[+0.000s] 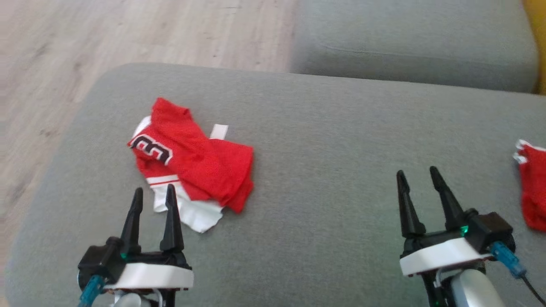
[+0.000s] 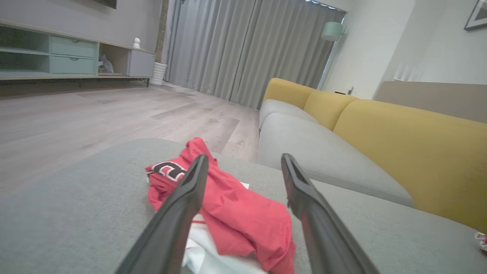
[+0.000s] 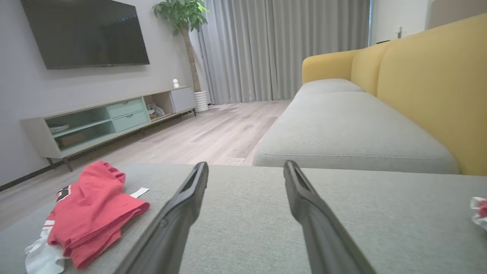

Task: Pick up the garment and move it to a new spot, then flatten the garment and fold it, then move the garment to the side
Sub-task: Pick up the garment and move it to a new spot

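SOFA-SIDE LAUNDRY: A crumpled red-and-white garment (image 1: 200, 166) lies on a grey sofa cushion (image 1: 324, 140), at about 10 o'clock in the head view, with both of the robot's arms poised over the seat. The left jaws, at 7 o'clock, stand spread wide and hold nothing. Their fingertips (image 1: 171, 194) overlap the garment's white hem (image 1: 194, 215), though whether they touch it cannot be told. The right jaws, at 5 o'clock, are equally spread and empty, well apart from the garment over bare cushion. The garment looks neither flattened nor folded, so the pick-up appears to be the step in hand.

Several things could spoil it. The cloth is heaped in layers, and a pinch at the near hem would likely catch one white layer alone, letting the red bulk trail, twist or slip free in the carry. The mesh looks thin and slick, so a shallow grip may not hold. The heap sits near the cushion's rounded edge at 9 o'clock, with wooden floor (image 1: 55, 55) beyond, and a drag or nudge that way could send it over. A one-armed lift would leave the garment bunched and make flattening harder. A second red piece (image 1: 533, 196) at the 3 o'clock edge, near the right jaws, could be mistaken for the target.
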Tool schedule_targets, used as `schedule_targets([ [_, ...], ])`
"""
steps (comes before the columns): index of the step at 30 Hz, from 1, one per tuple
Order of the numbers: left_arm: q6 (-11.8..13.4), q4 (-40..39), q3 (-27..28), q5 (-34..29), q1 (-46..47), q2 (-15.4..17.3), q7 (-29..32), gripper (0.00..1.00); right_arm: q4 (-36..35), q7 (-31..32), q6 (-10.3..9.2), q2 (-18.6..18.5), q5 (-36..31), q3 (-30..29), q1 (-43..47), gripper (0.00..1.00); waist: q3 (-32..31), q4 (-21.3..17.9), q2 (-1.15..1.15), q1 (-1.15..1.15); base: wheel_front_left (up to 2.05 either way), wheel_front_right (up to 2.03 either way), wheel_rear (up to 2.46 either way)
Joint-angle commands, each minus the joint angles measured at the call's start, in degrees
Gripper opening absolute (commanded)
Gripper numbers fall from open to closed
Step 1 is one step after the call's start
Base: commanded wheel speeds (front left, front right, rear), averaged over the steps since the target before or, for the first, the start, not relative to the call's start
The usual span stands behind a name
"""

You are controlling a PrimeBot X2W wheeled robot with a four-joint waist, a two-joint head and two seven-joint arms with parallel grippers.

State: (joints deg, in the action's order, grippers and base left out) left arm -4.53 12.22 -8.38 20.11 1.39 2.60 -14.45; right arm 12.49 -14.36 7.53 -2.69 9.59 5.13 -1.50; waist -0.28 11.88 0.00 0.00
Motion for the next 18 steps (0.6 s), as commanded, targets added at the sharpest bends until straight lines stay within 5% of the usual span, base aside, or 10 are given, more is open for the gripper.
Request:
schedule_targets([
  [1,0.10,-1.56,2.47,-0.87,2.67,0.28,-0.55,1.00,-1.47,-0.63,-0.04,-0.19,0.59,2.28,-1.28,1.00,-0.31,3.04,0.00,0.00,0.00,0.00,0.00],
  [18,-0.85,-1.20,4.10,-2.26,1.32,0.28,-0.55,1.00,-1.03,-0.63,-0.04,-0.19,2.23,6.26,0.06,1.00,-1.38,11.70,0.00,0.00,0.00,0.00,0.00],
])
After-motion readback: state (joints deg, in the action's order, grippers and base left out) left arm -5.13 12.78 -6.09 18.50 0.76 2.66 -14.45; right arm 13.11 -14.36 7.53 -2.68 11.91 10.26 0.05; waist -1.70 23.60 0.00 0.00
